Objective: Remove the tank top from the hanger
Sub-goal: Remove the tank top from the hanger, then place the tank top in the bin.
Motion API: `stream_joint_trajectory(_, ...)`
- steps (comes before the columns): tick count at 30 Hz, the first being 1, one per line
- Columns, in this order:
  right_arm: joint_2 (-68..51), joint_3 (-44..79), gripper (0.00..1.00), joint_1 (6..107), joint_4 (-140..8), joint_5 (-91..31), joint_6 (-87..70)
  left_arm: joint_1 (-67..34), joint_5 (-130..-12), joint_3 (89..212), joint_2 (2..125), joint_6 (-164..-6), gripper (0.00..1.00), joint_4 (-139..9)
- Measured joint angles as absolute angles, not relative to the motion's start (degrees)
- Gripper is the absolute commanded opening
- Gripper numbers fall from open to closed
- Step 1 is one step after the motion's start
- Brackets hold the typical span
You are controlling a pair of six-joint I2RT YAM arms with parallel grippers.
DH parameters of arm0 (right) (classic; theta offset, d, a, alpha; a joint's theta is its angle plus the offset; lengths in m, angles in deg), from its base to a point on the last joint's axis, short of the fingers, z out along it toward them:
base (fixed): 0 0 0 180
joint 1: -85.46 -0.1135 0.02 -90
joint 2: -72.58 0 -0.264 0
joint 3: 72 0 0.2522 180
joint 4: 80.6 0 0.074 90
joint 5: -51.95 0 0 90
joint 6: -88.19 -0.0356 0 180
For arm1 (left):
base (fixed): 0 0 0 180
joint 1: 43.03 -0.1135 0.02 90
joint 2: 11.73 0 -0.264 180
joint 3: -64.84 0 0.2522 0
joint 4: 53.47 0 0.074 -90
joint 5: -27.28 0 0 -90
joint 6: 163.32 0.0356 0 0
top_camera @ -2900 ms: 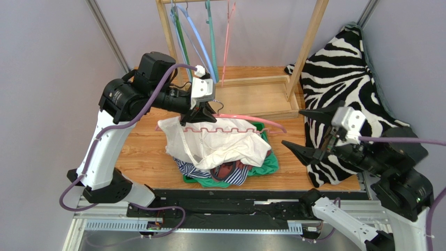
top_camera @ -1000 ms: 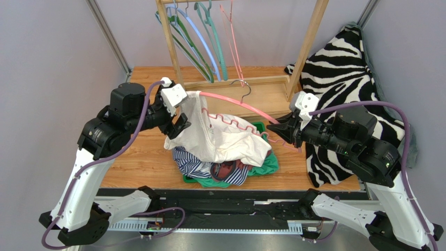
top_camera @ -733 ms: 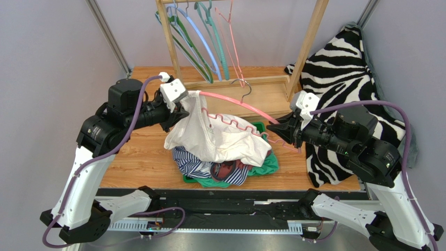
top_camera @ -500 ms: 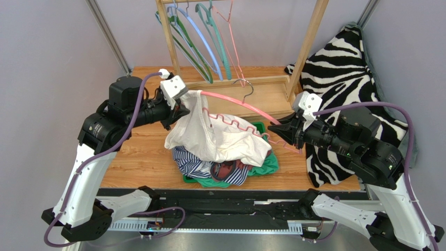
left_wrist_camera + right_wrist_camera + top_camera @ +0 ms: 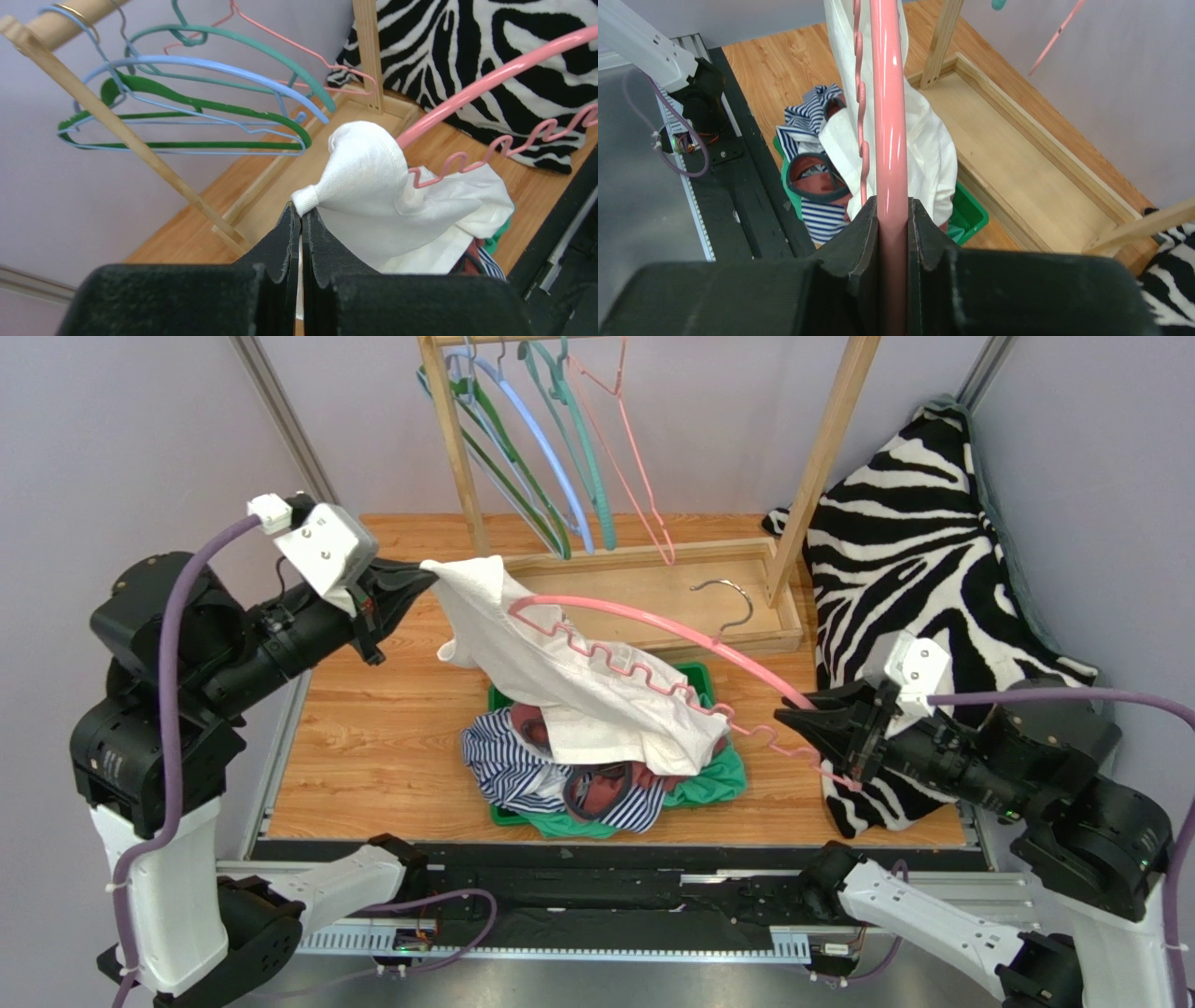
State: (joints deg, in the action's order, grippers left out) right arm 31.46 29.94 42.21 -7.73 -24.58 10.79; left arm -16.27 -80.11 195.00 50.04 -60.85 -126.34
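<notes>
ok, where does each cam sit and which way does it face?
Top external: above and behind the bases, looking down; both arms show, left gripper shut on the tank top, right gripper shut on the pink hanger.
Left wrist: rides the left arm, faces the hanger rack; own fingers at bottom.
Right wrist: rides the right arm, looks along the pink hanger to the clothes pile; own fingers at bottom.
Both wrist views share tank top and pink hanger.
</notes>
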Motion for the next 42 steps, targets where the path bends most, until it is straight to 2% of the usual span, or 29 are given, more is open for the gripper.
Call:
stream_joint_trajectory(7, 34.8, 35.6, 0.0, 42.2, -0.3, -29.7, 8.3, -16.6, -79.4, 197.6, 51.8, -61.9, 0.0, -126.1)
stream_joint_trajectory(15, 36.4, 40.7, 0.0, 42.2, 3.6, -49.2, 0.4, -16.6, -85.5, 210.4, 63.6, -65.1, 0.0, -126.2)
stream_joint_trajectory(19, 32.6, 41.5, 0.0, 42.3, 4.2, -58.8, -2.0, -14.8, -88.3, 211.6, 66.4, -66.2, 0.0, -125.9)
stream_joint_trajectory(23, 26.7, 41.5, 0.0, 42.3, 3.8, -64.6, -2.6, -8.9, -89.0, 203.4, 64.4, -65.6, 0.0, -124.8)
stream_joint_trajectory(32, 12.5, 41.2, 0.0, 43.0, -1.4, -68.5, -1.9, -2.6, -86.8, 167.9, 59.3, -60.8, 0.0, -123.8)
stream_joint_trajectory(42, 3.9, 46.7, 0.0, 52.0, -7.4, -64.2, 1.1, -2.0, -78.7, 153.1, 62.5, -56.4, 0.0, -115.1)
